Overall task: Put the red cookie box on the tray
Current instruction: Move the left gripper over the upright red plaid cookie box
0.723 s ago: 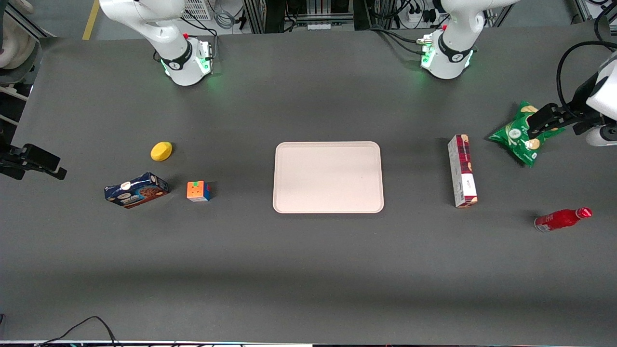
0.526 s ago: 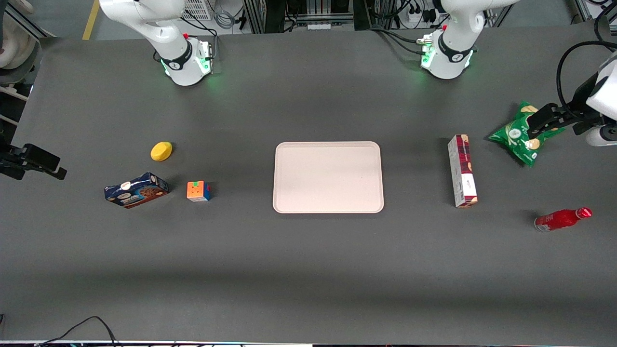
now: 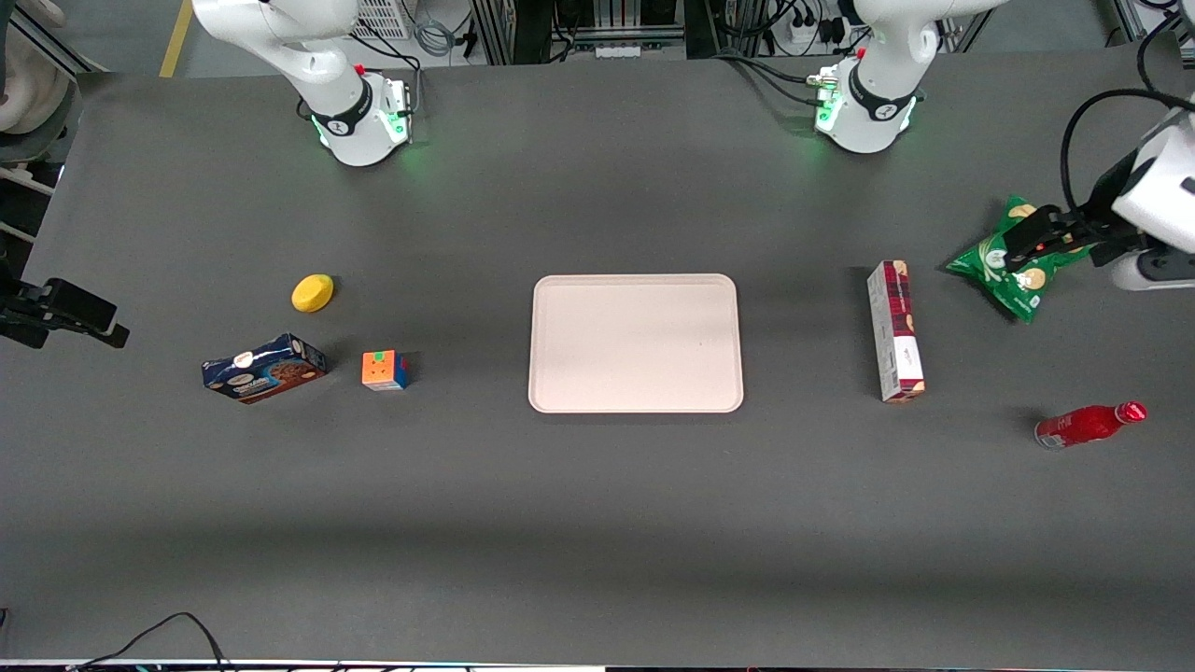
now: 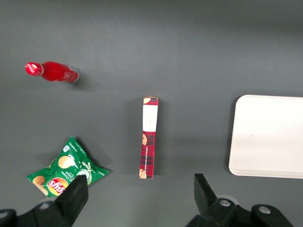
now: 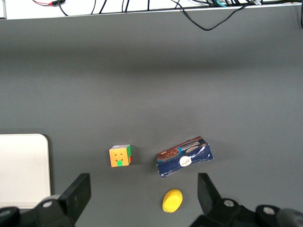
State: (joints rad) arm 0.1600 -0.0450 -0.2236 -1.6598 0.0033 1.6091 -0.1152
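The left arm's gripper (image 3: 1027, 245) hangs above the green chip bag (image 3: 1004, 263) near the working arm's end of the table (image 3: 597, 523), its two fingers spread wide with nothing between them, as the left wrist view (image 4: 139, 196) shows plainly. Since a moment ago the wrist has swung a little and shifted slightly toward the tray, the cable loop above it shifting too; nothing on the table has moved. That reads as the first stir of an approach, with the grasp not yet begun. The red cookie box (image 3: 896, 331) lies flat on the table between the chip bag and the tray (image 3: 551, 392), well apart from the gripper and beside the tray's short edge without touching it, its long axis running toward the front camera. The tray sits bare at the table's middle. A red bottle (image 3: 1088, 425) lies on its side nearer the front camera than the chip bag. Toward the parked arm's end sit a colour puzzle cube (image 3: 384, 370), a dark blue cookie box (image 3: 264, 368) and a yellow lemon-like object (image 3: 312, 292).
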